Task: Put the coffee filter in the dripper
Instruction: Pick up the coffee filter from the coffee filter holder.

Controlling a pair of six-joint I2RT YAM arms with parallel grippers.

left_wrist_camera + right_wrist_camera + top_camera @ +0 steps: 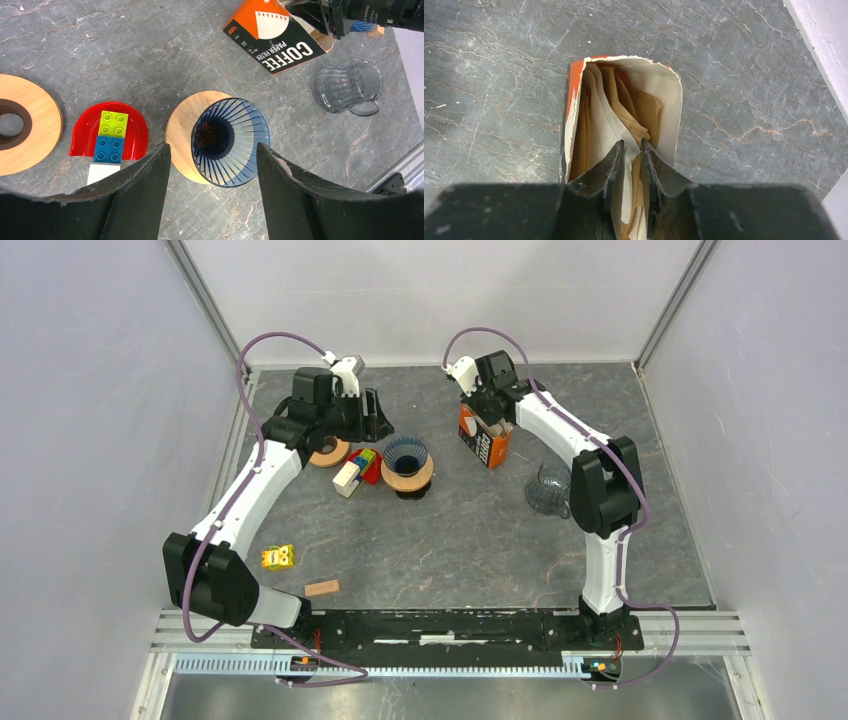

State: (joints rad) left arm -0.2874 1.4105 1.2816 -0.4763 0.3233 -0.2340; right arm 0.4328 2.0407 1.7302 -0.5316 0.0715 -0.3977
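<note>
The blue ribbed glass dripper (406,455) sits on its round wooden base; in the left wrist view the dripper (231,142) is empty. My left gripper (375,420) is open and hovers above it, fingers either side of the cup (213,150). The orange coffee filter box (485,440) stands open on the table right of the dripper. My right gripper (487,412) reaches into its mouth. In the right wrist view its fingers (633,145) are closing on a pale coffee filter (610,117) among several brown and white filters inside the box (571,90).
A clear glass server (548,488) stands right of the box and also shows in the left wrist view (347,87). A wooden ring (328,452), a red piece with toy bricks (110,130), a yellow toy (277,557) and a wooden block (321,588) lie at the left.
</note>
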